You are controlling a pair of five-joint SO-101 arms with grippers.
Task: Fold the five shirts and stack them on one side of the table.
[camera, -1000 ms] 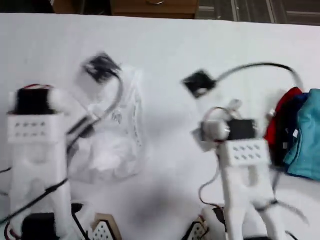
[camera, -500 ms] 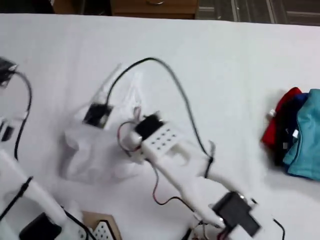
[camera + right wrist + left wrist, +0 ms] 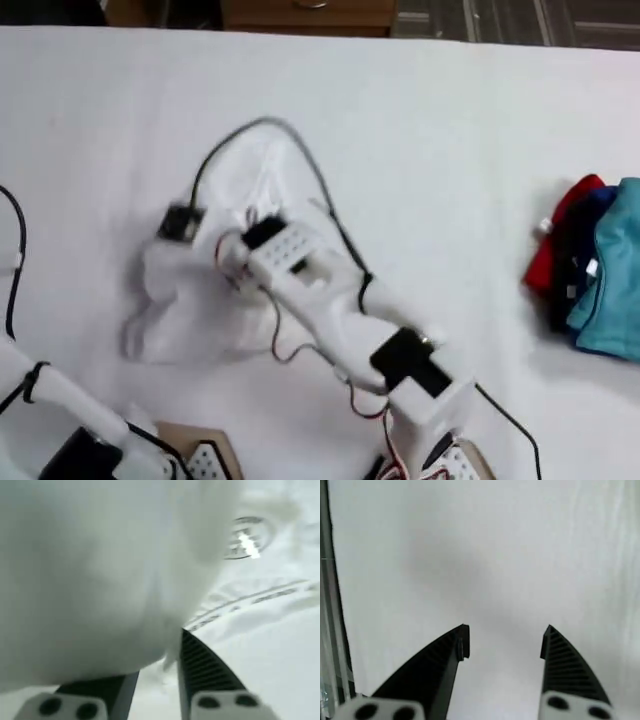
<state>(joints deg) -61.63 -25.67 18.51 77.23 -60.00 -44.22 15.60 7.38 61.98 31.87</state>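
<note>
My right gripper point(image 3: 167, 650) has swung over from near the stack point(image 3: 590, 270) and is now down in the white shirt point(image 3: 180, 310), left of centre. Whether it has bitten I cannot tell. My left gripper point(image 3: 505, 640) has drawn back and is spread wide. I think folding this shirt starts now.

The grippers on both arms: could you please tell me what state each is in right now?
Left gripper: open, empty, over the white table.
Right gripper: closed on the crumpled white cloth shirt.
</note>
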